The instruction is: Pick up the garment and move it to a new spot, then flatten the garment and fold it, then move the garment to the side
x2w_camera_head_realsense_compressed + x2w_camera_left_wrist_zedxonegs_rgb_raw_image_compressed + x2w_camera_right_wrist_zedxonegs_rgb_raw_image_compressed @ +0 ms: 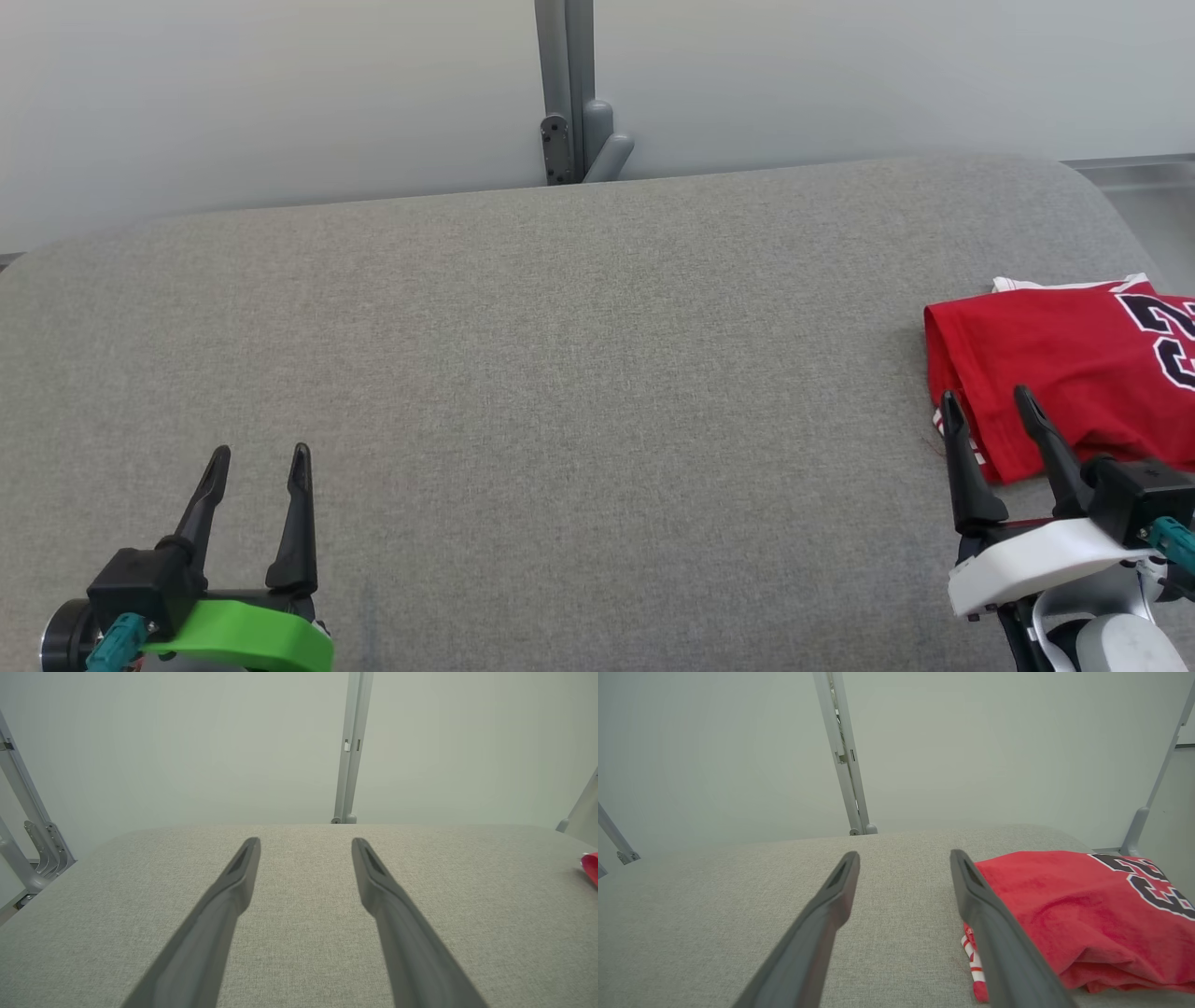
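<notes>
**At the worktop's right end: folded jersey, end effectors wide**

On the worktop (560,373), from the head, we see the garment (1055,364), a red jersey with dark numerals, lying folded at the right end. Our right end effector (987,397) hovers at that same end by the garment's corner, fingers spread and empty. Our left end effector (260,455) sits at the worktop's near-left edge, equally wide and empty.

From the left wrist, we catch a red sliver of the garment (591,865) at the worktop's far right.

From the right wrist, one finger overlaps the garment's (1064,905) edge; whether it touches we cannot tell. We judge the cloth light, soft and floppy. Pinching the stacked layers at that edge should keep the fold together.
</notes>
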`<state>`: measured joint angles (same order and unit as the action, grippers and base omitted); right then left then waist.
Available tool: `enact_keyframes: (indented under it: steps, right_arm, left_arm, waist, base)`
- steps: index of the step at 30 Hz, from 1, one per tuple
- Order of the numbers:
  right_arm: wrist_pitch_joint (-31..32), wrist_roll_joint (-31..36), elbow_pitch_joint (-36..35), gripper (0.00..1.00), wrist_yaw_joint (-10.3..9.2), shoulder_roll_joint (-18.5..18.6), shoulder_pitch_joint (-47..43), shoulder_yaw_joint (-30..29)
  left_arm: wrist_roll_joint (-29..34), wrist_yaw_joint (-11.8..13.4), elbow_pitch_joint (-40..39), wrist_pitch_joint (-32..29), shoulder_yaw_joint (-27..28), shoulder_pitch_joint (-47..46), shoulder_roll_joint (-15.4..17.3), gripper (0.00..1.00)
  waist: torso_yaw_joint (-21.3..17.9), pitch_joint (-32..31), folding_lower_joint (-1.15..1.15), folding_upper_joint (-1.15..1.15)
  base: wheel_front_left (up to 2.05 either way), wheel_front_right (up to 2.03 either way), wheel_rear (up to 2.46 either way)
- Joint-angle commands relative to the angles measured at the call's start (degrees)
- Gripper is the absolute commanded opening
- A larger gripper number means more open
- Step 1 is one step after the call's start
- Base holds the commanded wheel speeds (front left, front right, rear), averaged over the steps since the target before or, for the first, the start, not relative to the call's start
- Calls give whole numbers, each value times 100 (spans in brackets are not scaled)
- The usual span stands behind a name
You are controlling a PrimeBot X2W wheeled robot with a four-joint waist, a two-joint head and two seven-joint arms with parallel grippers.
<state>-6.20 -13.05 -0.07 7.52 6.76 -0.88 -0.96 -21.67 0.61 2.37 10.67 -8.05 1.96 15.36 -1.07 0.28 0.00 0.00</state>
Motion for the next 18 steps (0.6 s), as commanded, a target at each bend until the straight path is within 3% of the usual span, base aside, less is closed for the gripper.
enact_keyframes:
  steps: [1,2,3,6,18]
  right_arm:
    - [-21,8,-12,100,-7,2,-38,-19]
    - [-19,4,-15,100,-7,0,-35,-21]
    - [0,-3,-1,0,0,-3,0,-8]
    - [36,-82,117,0,1,-42,-4,-21]
    - [617,-1428,440,0,0,-64,220,-446]
  left_arm:
    - [-37,41,19,35,-8,7,47,100]
    - [-31,41,16,43,-11,3,52,100]
    - [-8,20,3,8,-7,0,4,0]
    - [-85,14,86,2,-33,22,-59,0]
    - [-1331,-112,176,68,-98,-74,-264,0]
  waist:
    - [6,4,0,0]
    - [10,6,0,0]
    - [10,7,0,0]
    - [12,8,0,0]
    - [22,7,0,0]
  base:
    - [0,0,0]
    - [0,0,0]
    - [0,0,0]
    - [0,0,0]
    - [0,0,0]
